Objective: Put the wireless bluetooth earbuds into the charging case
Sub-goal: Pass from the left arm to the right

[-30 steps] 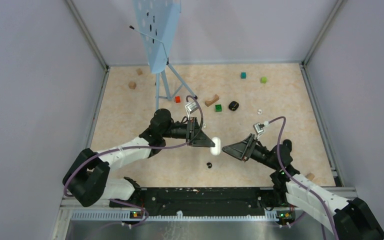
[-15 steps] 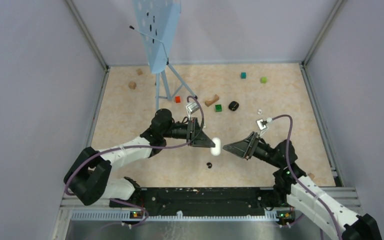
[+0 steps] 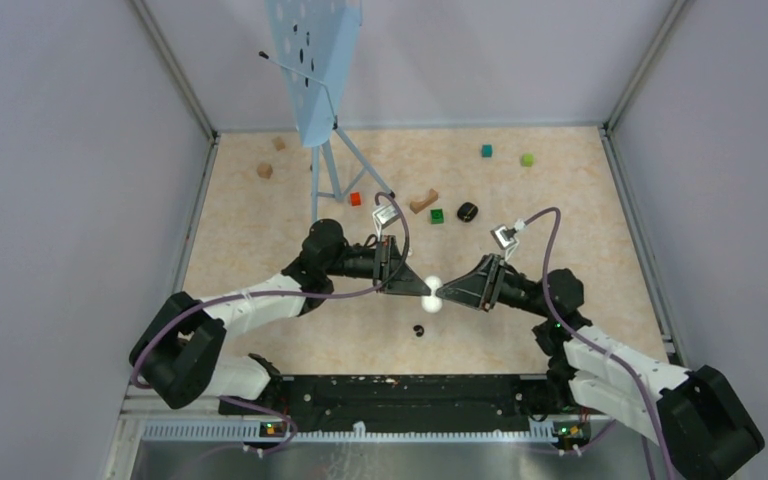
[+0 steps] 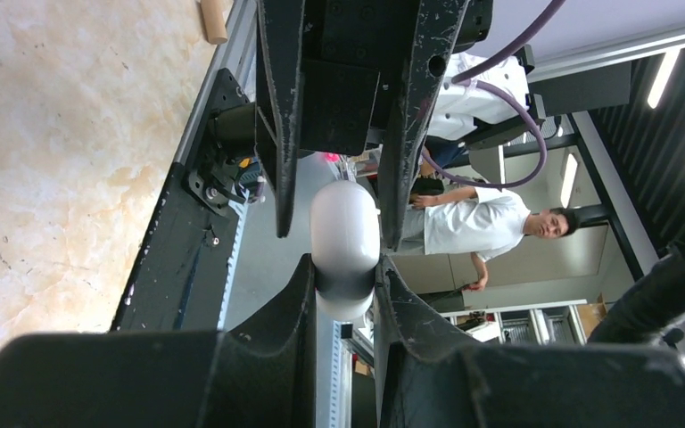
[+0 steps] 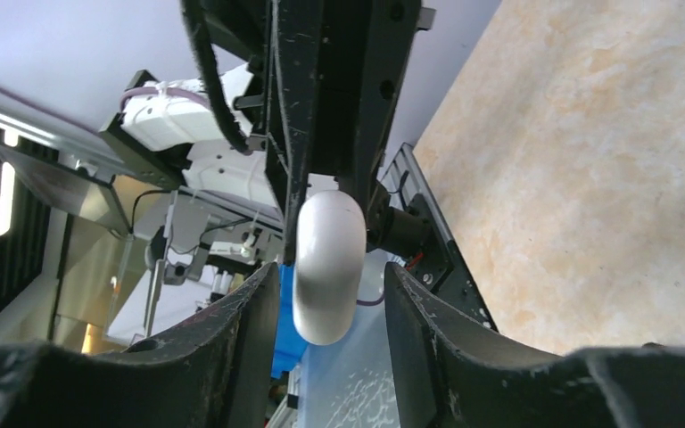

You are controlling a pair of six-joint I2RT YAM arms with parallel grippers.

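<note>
The charging case [image 3: 433, 291] is a white rounded capsule, shut, held in the air above the table's middle. My left gripper [image 3: 423, 290] is shut on one end of it; its fingers pinch the case [image 4: 344, 236] in the left wrist view. My right gripper [image 3: 445, 292] faces it from the right, open. Its fingers [image 5: 263, 303] straddle the other end of the case [image 5: 328, 263] with a gap showing on each side. One small glossy black earbud [image 3: 419, 330] lies on the table just in front of the case. A small white piece that looks like an earbud lies behind the case, partly hidden by my left gripper.
A blue perforated stand [image 3: 320, 80] rises at the back left. Around the back lie a red cube [image 3: 355, 198], a green cube [image 3: 437, 215], a wooden arch block [image 3: 423, 201], a black oval object [image 3: 467, 211], a teal cube [image 3: 486, 151] and a light green cube [image 3: 527, 159].
My right gripper has moved left, up to the case, so that its fingers now sit on either side of the case's end. The left arm and the case have stayed put.
</note>
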